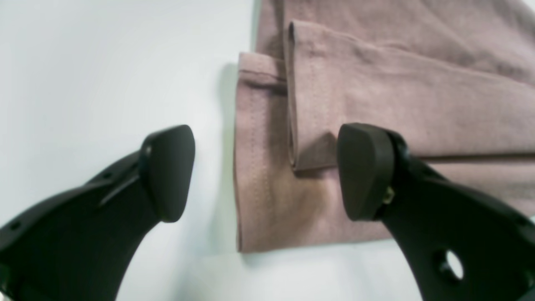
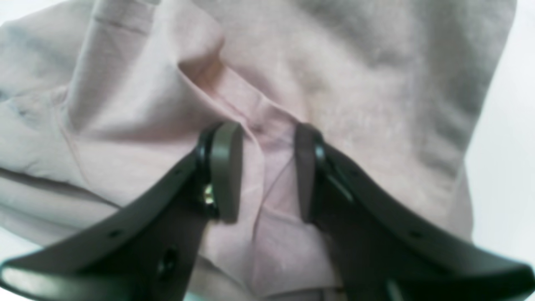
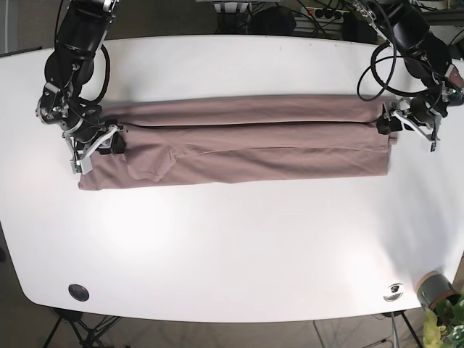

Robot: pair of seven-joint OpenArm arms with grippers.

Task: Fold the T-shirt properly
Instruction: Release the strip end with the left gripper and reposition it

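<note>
Dusty-pink T-shirt (image 3: 239, 141) stretched as a long, narrow band across the middle of the white table (image 3: 232, 246), both long sides folded inward to meet along a lengthwise seam line. Soft matte knit, lightly rumpled near one end, flatter and crisper at the other.

Left gripper (image 1: 266, 172) at the band's squared-off end, on the base view's right: matte black fingers (image 1: 169, 171) with rounded, paddle-shaped pads, spread wide, one pad over bare tabletop, the other over the cloth. Between them, the hemmed edge with a row of double stitching, and the upper folded layer ending in a neat corner on the lower one. Whether the pads touch the fabric: cannot tell.

Right gripper (image 2: 267, 171) at the opposite end, on the base view's left: flat pads drawn close on a raised ridge of cloth, pinching the T-shirt, with creases radiating out from the pinch. Fabric there bunched and puckered, pale under the close light, blurred at the edges.

Glossy, smooth tabletop with rounded corners; a small dark round fitting (image 3: 78, 292) near one front corner.
</note>
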